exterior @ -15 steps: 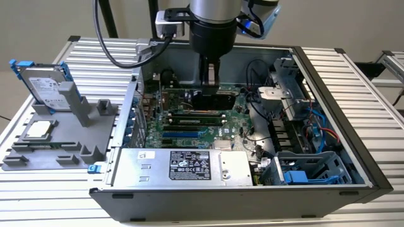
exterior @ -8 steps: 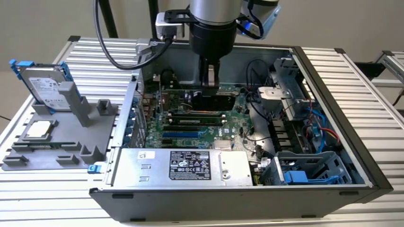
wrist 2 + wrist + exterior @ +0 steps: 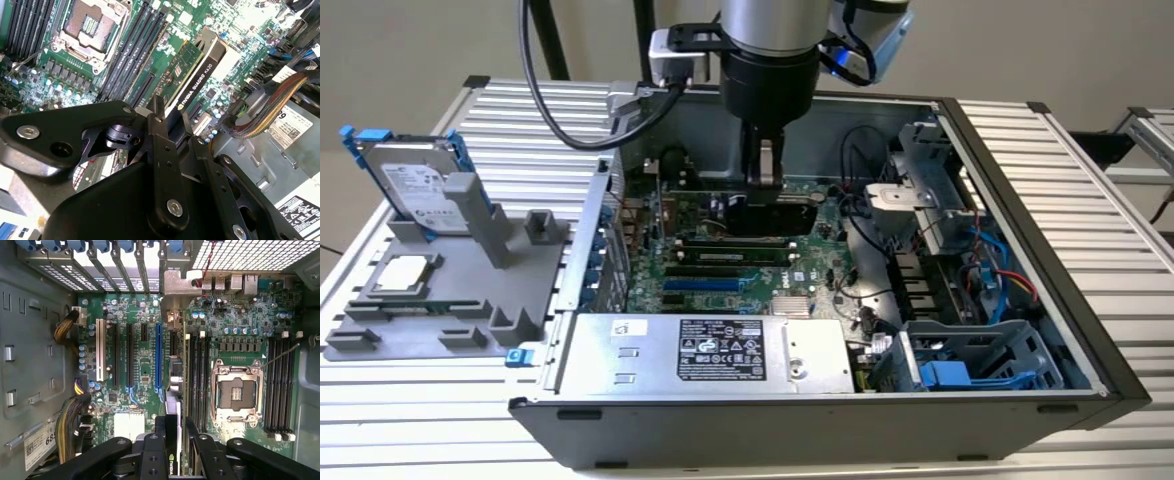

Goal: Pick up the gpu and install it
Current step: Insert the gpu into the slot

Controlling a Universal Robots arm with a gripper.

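Exterior view is catching the gripper (image 3: 767, 172) reaching down into the open case (image 3: 787, 428). Second wrist view is getting the close-up: it's clamping tight on the gpu (image 3: 197, 75), card standing on edge near the CPU socket (image 3: 90, 25).

Exterior view looks down from afar; both wrist views closely share the motherboard (image 3: 145, 365) (image 3: 50, 82).

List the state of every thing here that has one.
gpu, upright on edge, clamped over the motherboard; seating cannot be told.
gripper, shut on gpu.
computer case, lying on its side, panel off.
CPU socket, empty.
hard drive, standing in the grey holder outside the case.
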